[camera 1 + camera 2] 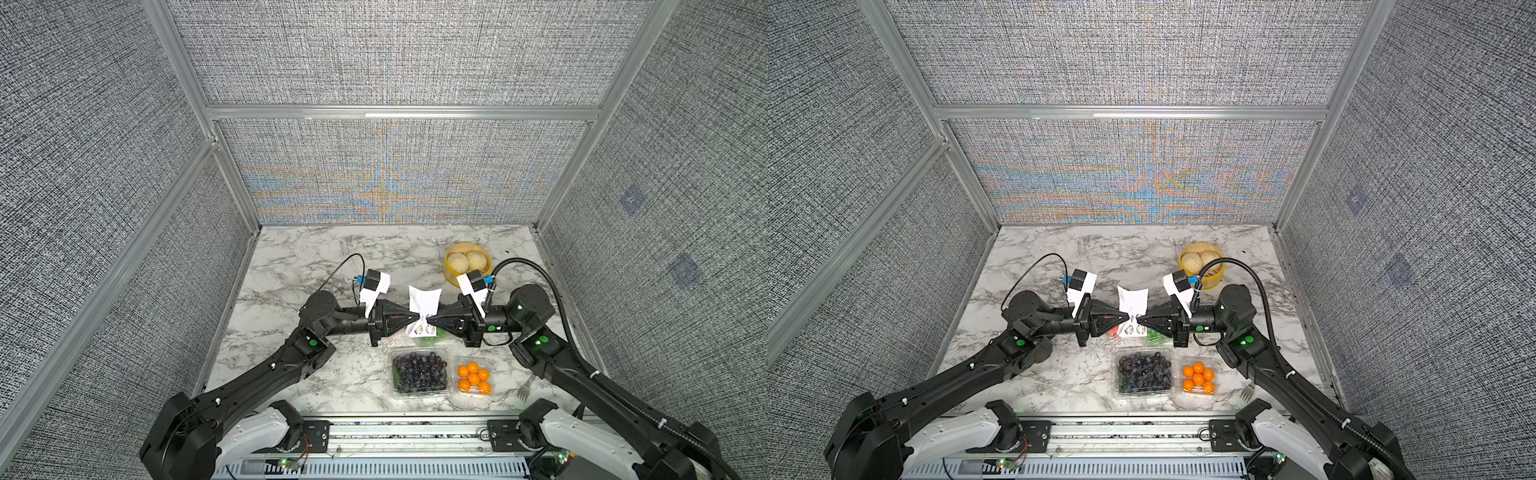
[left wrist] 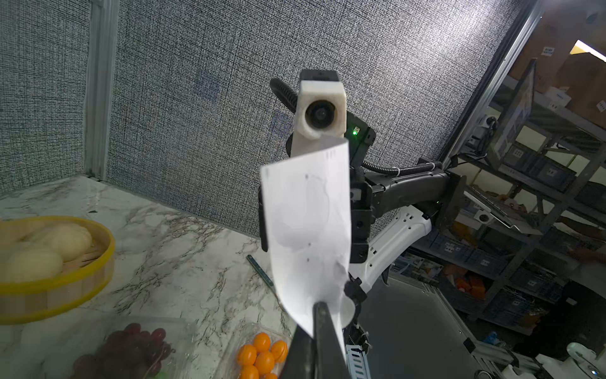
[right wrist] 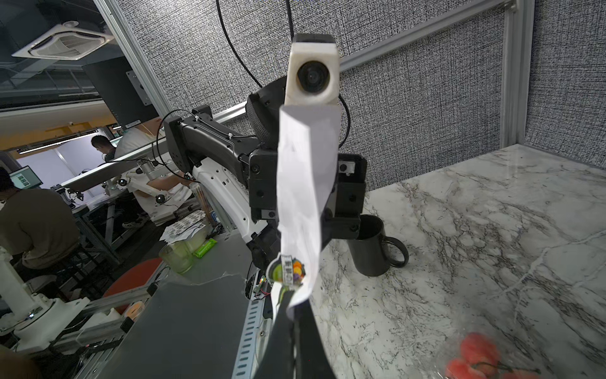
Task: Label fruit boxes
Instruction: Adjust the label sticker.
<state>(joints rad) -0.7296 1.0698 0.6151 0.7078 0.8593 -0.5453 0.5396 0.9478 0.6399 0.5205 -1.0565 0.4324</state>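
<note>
The white sticker sheet (image 1: 424,300) is being gripped in mid-air from both sides by the left pincer (image 1: 417,321) and right pincer (image 1: 429,321) (each clamped shut on it); the dark grape box (image 1: 419,371) and orange box (image 1: 473,377) are being borne side by side by the surface (image 1: 307,266), nearer the arm bases.

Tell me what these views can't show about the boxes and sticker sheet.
- Red-fruit box: blurred and cut by the frame edge in the right wrist view; in both top views nearly all of it lies under the left gripper.
- Green-grape box: only a green sliver shows in a top view, under the right gripper and sticker sheet.
- Sticker print: too small to read in the right wrist view.
</note>
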